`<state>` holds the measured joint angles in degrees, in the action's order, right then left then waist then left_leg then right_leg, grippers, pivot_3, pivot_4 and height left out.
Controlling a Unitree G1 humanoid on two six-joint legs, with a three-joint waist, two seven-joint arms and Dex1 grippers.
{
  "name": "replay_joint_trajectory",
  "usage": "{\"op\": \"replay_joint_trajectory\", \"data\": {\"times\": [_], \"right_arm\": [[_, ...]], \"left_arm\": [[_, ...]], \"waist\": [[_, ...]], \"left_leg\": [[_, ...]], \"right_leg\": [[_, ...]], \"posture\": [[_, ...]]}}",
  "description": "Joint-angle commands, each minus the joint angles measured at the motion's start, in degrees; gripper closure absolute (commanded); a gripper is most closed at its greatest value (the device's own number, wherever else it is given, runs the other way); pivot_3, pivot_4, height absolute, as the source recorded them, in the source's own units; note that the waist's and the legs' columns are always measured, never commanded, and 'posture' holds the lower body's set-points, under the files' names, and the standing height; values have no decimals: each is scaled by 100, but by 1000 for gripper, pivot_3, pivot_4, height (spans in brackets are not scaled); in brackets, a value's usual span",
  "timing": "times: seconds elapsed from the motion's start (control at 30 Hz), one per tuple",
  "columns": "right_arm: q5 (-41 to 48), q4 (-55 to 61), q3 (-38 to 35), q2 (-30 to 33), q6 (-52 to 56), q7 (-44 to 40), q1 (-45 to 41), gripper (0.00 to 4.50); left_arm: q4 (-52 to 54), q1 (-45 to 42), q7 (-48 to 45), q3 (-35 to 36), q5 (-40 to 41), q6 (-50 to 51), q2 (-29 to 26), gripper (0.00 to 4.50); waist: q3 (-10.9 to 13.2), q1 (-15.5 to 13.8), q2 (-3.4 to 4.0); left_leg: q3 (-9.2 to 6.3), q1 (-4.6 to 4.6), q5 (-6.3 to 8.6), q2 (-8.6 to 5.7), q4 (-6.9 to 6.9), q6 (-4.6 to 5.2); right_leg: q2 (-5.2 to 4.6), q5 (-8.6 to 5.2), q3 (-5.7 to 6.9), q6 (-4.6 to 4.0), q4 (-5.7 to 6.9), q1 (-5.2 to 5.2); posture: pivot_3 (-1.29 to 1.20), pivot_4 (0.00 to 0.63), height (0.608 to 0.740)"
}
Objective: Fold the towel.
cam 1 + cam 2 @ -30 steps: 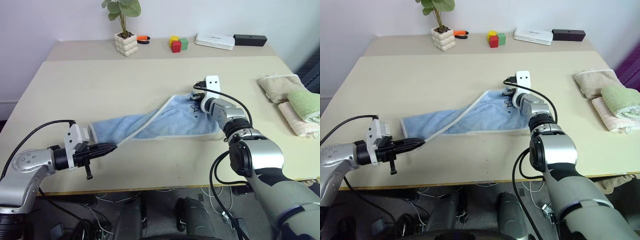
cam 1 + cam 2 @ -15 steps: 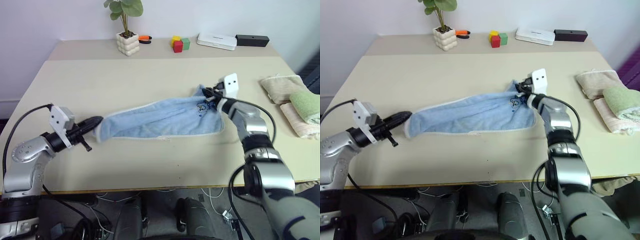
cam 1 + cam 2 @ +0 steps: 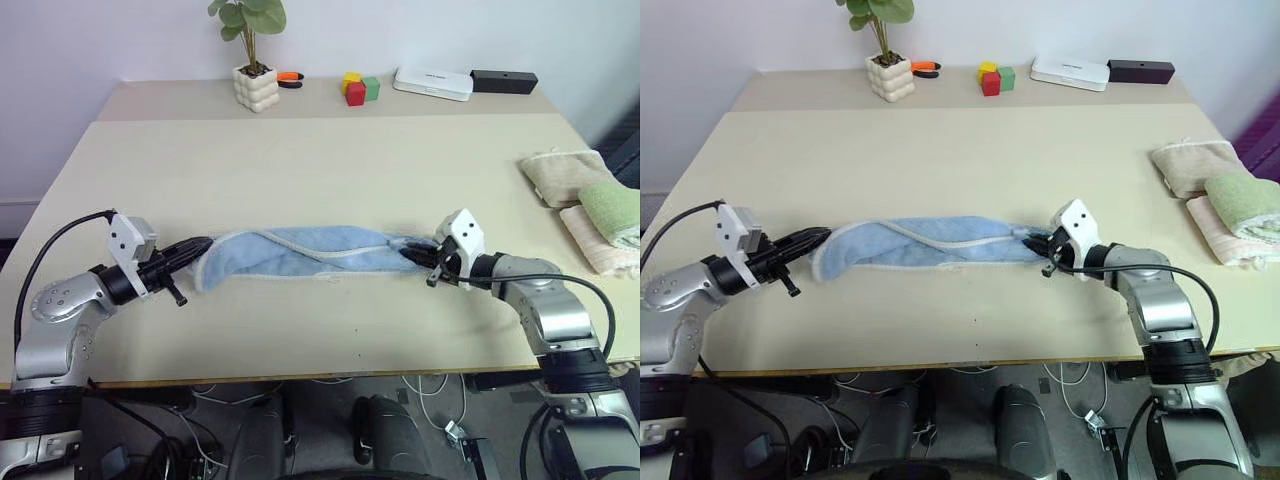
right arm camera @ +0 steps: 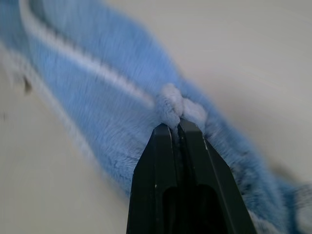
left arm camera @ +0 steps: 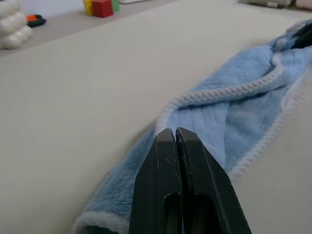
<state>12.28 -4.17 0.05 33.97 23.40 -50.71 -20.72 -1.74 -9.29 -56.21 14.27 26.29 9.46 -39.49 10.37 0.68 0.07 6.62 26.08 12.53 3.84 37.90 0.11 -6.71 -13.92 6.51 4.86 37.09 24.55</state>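
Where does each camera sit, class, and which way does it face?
Head views: forward and down over table; both arms show.
Left wrist view: along left tool at towel.
Right wrist view: along right tool, pinching towel edge.
Shared: the towel, stretched between both tools.

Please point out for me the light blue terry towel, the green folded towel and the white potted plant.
Light blue terry cloth towel (image 3: 300,255): left eye view, on its middle fold.
Green folded towel (image 3: 612,208): left eye view, on its top surface.
White bubbly plant pot (image 3: 253,88): left eye view, on the pot's front.
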Motion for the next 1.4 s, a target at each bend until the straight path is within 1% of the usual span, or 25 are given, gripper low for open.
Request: {"op": "replay_joint_trajectory", "data": {"times": [0.03,0.1,0.13,0.33,0.47,0.67,0.77,0.87,0.97,1.03,1.1,1.3,1.4], "right_arm": [[-60,101,17,82,-46,60,-88,3134],[-146,137,60,174,-84,54,-82,2096],[-105,158,36,263,-17,-38,-114,1650],[-69,116,-20,771,-103,-353,-490,1650],[43,60,63,1044,105,-728,-811,1650],[-193,-361,384,1131,-158,-1162,-1186,1650],[-385,-1002,616,1063,-303,-1345,-1628,1650],[-453,-1359,752,1044,-446,-1586,-1855,1650],[-331,-1550,779,996,-252,-1880,-2061,2437],[-231,-1539,796,1006,-66,-2116,-2108,3324],[-166,-1511,792,1013,84,-2279,-2129,4428],[-124,-1574,683,966,14,-2367,-2185,4471],[-86,-1720,553,920,-121,-2261,-2252,4471]], "left_arm": [[74,-91,-39,26,-41,-77,-90,4500],[84,-89,-45,24,-54,-75,-89,4500],[96,-83,-50,20,-59,-61,-85,4500],[194,-28,-31,-20,-83,-27,-38,4500],[231,-20,5,-56,-96,-32,-12,4500],[258,-34,33,-100,-71,-30,7,4500],[289,-24,60,-117,-65,-38,16,4500],[350,29,86,-117,-67,-41,19,4500],[421,91,113,-99,-51,-24,16,4500],[464,143,131,-76,-32,-9,7,4500],[505,198,154,-57,-24,2,-4,4500],[510,253,188,-21,-32,-26,-30,4500],[197,51,298,-15,-211,-241,-19,4500]], "waist": [[-1,-3,-1],[-1,-5,-1],[-1,-7,-1],[0,-2,-1],[0,-9,-1],[0,-6,-1],[0,4,-1],[0,-3,-1],[0,-2,-1],[0,-6,-1],[0,-1,-1],[0,-6,-1],[0,-8,-1]], "left_leg": [[-1,0,0,0,0,0],[0,0,0,0,0,0],[-1,0,0,0,0,0],[-1,0,0,-1,2,1],[-2,0,1,0,1,1],[-1,0,1,0,2,2],[2,0,1,-1,3,2],[3,0,1,-1,3,2],[3,0,1,0,3,2],[3,1,1,0,3,2],[4,0,1,0,3,2],[4,1,1,0,3,2],[3,1,1,0,3,2]], "right_leg": [[0,0,0,0,0,0],[0,0,0,0,0,0],[0,0,0,0,0,0],[-1,0,0,0,0,0],[0,0,0,0,-1,0],[-1,0,0,0,-1,0],[-1,0,0,0,0,0],[-1,0,0,0,0,0],[-1,0,0,0,0,0],[-1,0,0,0,0,0],[-1,0,0,0,0,0],[-2,0,0,0,0,0],[-1,0,1,0,0,1]], "posture": [[0,150,740],[0,150,740],[0,150,740],[0,150,740],[0,150,740],[0,150,740],[0,150,740],[0,150,740],[0,150,740],[0,150,740],[0,150,740],[0,150,740],[0,150,740]]}}
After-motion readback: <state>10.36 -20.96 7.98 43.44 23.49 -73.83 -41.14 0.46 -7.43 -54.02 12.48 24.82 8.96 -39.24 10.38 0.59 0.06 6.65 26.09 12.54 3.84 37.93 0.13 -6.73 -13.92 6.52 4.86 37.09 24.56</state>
